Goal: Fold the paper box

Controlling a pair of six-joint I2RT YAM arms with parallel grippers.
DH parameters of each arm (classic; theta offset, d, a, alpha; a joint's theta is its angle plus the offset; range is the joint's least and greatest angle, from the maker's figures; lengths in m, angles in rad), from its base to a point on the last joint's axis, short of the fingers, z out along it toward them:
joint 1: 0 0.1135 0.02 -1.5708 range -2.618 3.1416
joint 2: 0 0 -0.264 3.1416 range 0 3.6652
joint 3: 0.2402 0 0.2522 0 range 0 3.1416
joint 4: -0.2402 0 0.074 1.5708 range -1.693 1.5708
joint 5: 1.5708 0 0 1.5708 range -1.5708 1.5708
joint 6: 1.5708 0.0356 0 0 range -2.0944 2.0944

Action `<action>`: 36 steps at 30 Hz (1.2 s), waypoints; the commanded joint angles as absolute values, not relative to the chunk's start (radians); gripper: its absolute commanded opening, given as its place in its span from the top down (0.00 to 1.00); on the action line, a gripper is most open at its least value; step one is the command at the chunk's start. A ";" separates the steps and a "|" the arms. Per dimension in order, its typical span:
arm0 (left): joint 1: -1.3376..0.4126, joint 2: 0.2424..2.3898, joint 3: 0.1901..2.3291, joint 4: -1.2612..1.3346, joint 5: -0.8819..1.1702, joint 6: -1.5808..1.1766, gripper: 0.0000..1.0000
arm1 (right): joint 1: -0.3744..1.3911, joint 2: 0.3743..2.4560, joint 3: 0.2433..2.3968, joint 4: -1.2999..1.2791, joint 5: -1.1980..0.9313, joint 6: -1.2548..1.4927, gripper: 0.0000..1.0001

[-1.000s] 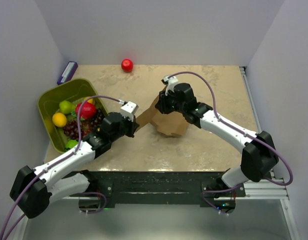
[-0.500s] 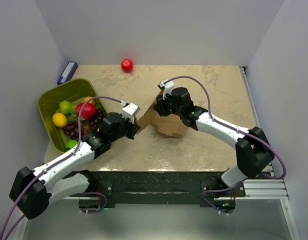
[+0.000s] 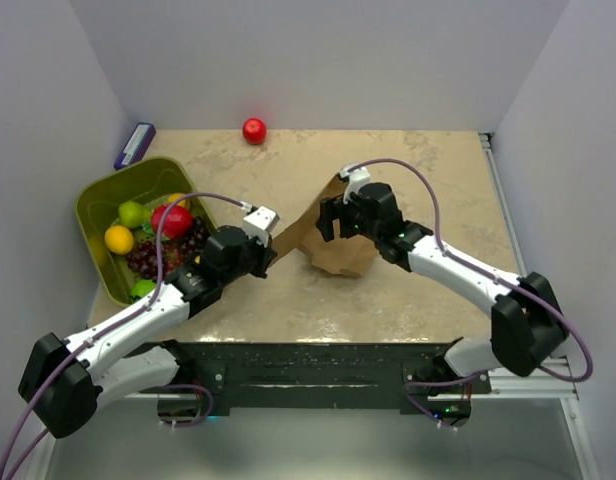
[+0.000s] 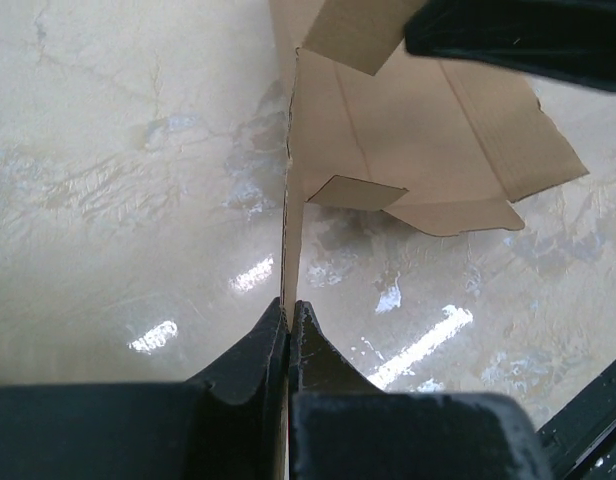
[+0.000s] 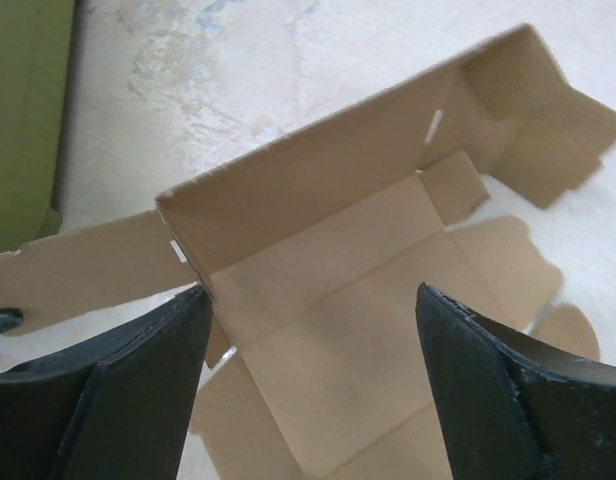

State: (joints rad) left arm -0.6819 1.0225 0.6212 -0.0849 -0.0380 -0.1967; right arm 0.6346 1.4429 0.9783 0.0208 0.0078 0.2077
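Note:
The paper box (image 3: 335, 252) is a half-raised brown cardboard sheet in the middle of the table, one long wall standing and several flaps spread flat. My left gripper (image 3: 272, 252) is shut on the thin edge of its left flap; in the left wrist view the jaws (image 4: 288, 312) pinch that flap edge-on, with the paper box (image 4: 418, 150) beyond. My right gripper (image 3: 328, 222) hovers over the box's upper left part. In the right wrist view the right gripper (image 5: 313, 292) is wide open above the box floor (image 5: 338, 300), its left fingertip (image 5: 193, 305) close to a wall corner, holding nothing.
An olive-green bin (image 3: 128, 175) of fruit stands at the left, its side (image 5: 23, 120) also showing in the right wrist view. A red ball (image 3: 254, 130) lies by the back wall. A purple-and-white item (image 3: 134, 145) lies at the back left. White walls enclose the table.
My right gripper has opened wide, let go of the box's upper edge and shifted slightly right. The left gripper keeps its pinch on the flap and has not moved.

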 commanded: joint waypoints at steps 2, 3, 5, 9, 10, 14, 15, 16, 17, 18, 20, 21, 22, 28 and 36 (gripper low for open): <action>-0.696 1.032 0.693 -0.150 0.078 -0.124 1.00 | 0.591 1.237 0.904 -0.072 0.044 0.273 0.06; -0.696 1.037 0.707 -0.169 0.092 -0.092 1.00 | 0.586 1.214 0.911 -0.098 0.058 0.311 0.05; -0.696 1.049 0.752 -0.233 0.135 -0.048 1.00 | 0.575 1.163 0.934 -0.185 0.071 0.363 0.05; -0.696 1.057 0.787 -0.301 0.186 0.072 1.00 | 0.571 1.129 0.991 -0.262 0.057 0.549 0.05; -0.696 1.057 0.793 -0.317 0.192 0.084 1.00 | 0.571 1.127 0.992 -0.259 0.049 0.580 0.05; -0.696 1.043 0.802 -0.330 0.206 0.133 1.00 | 0.568 1.149 0.968 -0.203 0.011 0.725 0.05; -0.696 1.034 0.799 -0.325 0.207 0.135 1.00 | 0.568 1.157 0.953 -0.184 0.002 0.768 0.06; -0.696 1.029 0.796 -0.316 0.212 0.135 1.00 | 0.566 1.167 0.945 -0.158 0.002 0.791 0.06; -0.696 1.025 0.793 -0.313 0.219 0.135 1.00 | 0.566 1.178 0.940 -0.143 -0.020 0.808 0.07; -0.696 1.019 0.789 -0.311 0.219 0.137 1.00 | 0.566 1.204 0.933 -0.126 -0.035 0.831 0.07; -0.696 1.009 0.781 -0.301 0.218 0.138 1.00 | 0.565 1.226 0.933 -0.089 -0.035 0.848 0.08; -0.696 1.003 0.775 -0.298 0.218 0.140 1.00 | 0.565 1.245 0.933 -0.077 -0.032 0.860 0.08; -0.696 0.999 0.773 -0.293 0.219 0.141 1.00 | 0.563 1.255 0.933 -0.048 -0.019 0.864 0.09; -0.695 0.985 0.759 -0.276 0.195 0.150 1.00 | 0.543 1.324 0.962 -0.017 0.037 0.839 0.11; -0.580 0.992 0.791 -0.275 0.352 0.146 1.00 | 0.509 1.181 0.965 -0.035 0.016 0.460 0.04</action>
State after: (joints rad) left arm -0.6571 1.0012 0.7570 -0.3000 0.2195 0.1284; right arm 0.5247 1.2999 0.9398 -0.0757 0.0296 0.7116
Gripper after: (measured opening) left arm 0.026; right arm 0.942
